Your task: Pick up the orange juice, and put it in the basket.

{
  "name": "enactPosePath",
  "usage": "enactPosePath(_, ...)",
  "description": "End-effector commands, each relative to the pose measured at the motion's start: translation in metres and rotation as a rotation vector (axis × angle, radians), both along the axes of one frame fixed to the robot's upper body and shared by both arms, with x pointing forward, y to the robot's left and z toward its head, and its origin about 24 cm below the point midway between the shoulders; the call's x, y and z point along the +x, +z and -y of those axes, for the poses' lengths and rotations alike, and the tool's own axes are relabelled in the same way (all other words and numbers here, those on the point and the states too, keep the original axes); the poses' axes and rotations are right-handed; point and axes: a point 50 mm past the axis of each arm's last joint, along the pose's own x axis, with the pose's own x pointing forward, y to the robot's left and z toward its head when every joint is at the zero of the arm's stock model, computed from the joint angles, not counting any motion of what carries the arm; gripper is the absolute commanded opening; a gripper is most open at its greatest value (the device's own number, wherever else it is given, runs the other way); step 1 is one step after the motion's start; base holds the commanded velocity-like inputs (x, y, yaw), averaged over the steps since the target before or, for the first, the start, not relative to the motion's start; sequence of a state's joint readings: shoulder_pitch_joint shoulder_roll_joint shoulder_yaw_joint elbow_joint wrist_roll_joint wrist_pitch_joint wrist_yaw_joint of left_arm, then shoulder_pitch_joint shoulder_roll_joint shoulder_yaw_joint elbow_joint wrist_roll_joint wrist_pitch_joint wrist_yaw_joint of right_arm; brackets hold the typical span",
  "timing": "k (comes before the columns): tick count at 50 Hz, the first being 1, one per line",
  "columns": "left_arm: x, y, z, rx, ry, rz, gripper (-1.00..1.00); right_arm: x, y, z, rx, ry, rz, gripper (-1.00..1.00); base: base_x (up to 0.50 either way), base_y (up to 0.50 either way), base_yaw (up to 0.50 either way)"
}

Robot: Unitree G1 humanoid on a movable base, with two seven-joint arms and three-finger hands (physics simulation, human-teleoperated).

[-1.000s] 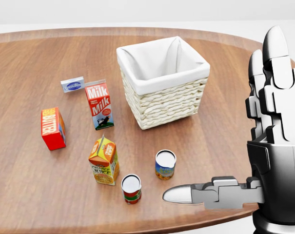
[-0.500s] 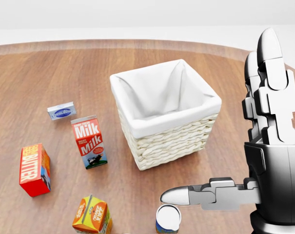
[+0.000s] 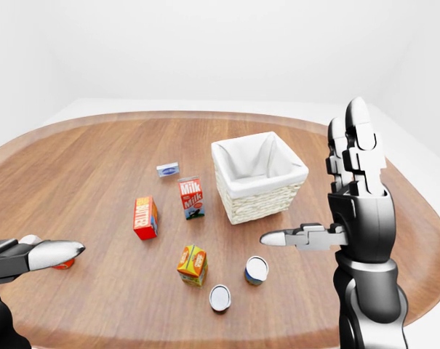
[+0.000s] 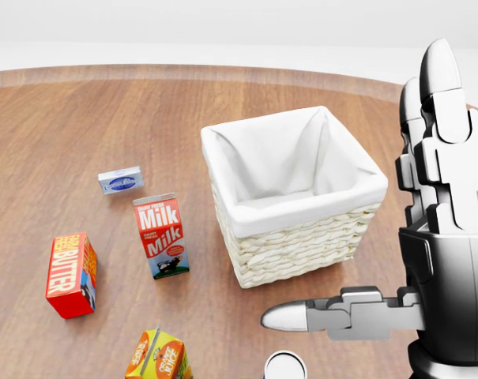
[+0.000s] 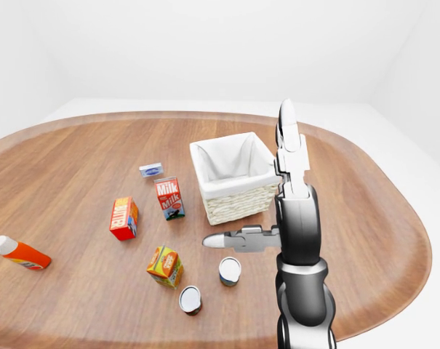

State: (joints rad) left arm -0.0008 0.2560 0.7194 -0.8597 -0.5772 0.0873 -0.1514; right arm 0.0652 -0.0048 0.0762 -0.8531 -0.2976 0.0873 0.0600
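Observation:
The orange juice carton [image 3: 193, 265] stands upright on the wooden table, below and left of the basket; in the head view only its top [image 4: 158, 357] shows at the bottom edge. The white-lined wicker basket [image 3: 263, 205] holds nothing. My right hand [image 3: 310, 174] is raised at the right, open, fingers pointing up and thumb [image 3: 278, 238] pointing left, well right of the carton and holding nothing. My left hand [image 3: 38, 254] reaches in at the lower left with fingers stretched out, far from the carton.
A milk carton [image 3: 192, 197], a red butter box [image 3: 145, 217] and a small blue-white box [image 3: 167, 169] lie left of the basket. Two cans [image 3: 256, 270] [image 3: 220, 297] stand right of and below the juice. An orange-red bottle [image 5: 20, 254] lies at the far left.
The head camera has moved: the whole picture slid downward, then slightly right, so the juice carton now sits at the bottom edge. My right hand keeps the same open pose.

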Motion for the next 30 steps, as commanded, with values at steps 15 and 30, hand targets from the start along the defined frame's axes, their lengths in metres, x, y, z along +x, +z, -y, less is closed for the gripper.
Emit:
enactPosePath(15,-0.001,0.0,0.0,-0.001,0.0,0.002,1.0,-0.001,0.006,-0.016,-0.18,0.011,0.029,1.0,0.03,0.0,0.0)
enactPosePath(30,0.0,0.0,0.0,-0.002,0.001,0.001,1.0,-0.006,0.014,-0.037,-0.255,0.088,0.068,1.0,0.0,0.0,0.0)
